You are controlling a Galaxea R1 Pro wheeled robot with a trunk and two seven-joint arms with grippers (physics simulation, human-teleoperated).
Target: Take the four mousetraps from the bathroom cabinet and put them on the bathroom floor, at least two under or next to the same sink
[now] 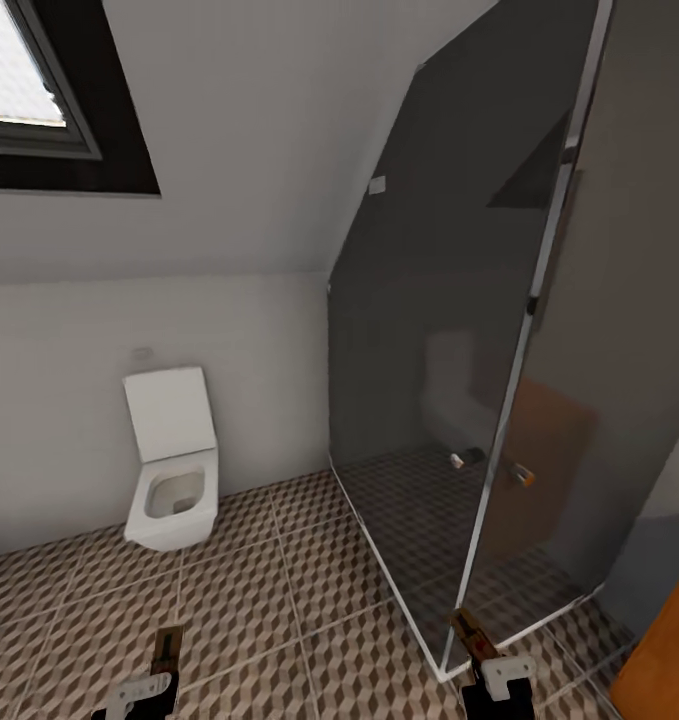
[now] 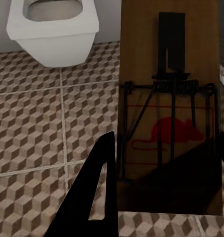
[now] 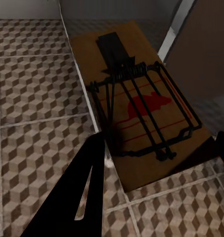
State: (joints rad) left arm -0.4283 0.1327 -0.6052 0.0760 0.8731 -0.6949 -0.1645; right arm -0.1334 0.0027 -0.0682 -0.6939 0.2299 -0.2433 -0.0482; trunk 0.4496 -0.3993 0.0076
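Left gripper clamped on one mousetrap, right gripper clamped on another mousetrap, both held above the bathroom floor between toilet and glass shower screen.

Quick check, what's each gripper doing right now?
Left gripper: shut on a mousetrap, held above the bathroom floor.
Right gripper: shut on a second mousetrap, beside the shower glass.
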